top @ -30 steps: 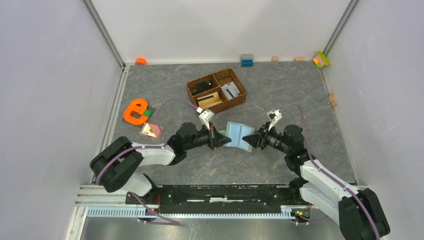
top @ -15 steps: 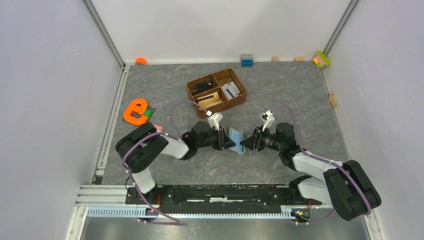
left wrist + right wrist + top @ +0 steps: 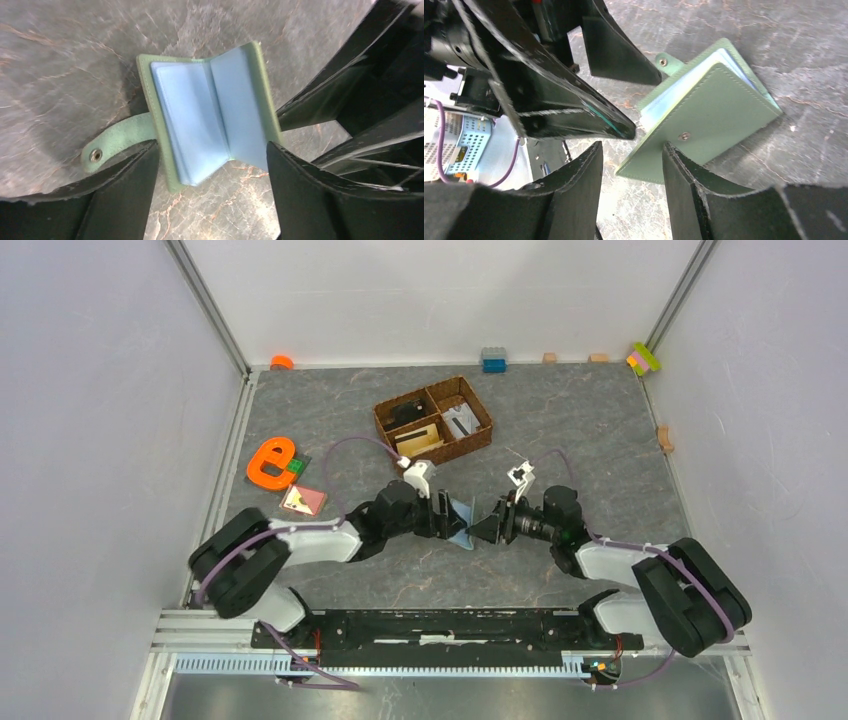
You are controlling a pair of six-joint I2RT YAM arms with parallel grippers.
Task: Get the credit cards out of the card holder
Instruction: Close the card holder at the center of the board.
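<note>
Both arms reach low and inward on the near side of the wicker basket (image 3: 450, 447), tips facing each other. The left gripper (image 3: 211, 150) has its fingers well apart, one on each side of the card holder (image 3: 200, 115), not clamped. The right gripper (image 3: 631, 147) is also parted, with the holder's green cover corner in the gap. The holder sits on the table (image 3: 560, 420) between the grippers, near the basket, half open like a tent: sage-green outside, pale blue pockets inside, snap strap (image 3: 115, 145) sticking out. The table is grey and marbled, with white walls around. An orange letter e (image 3: 270, 462) lies left of the basket.
</note>
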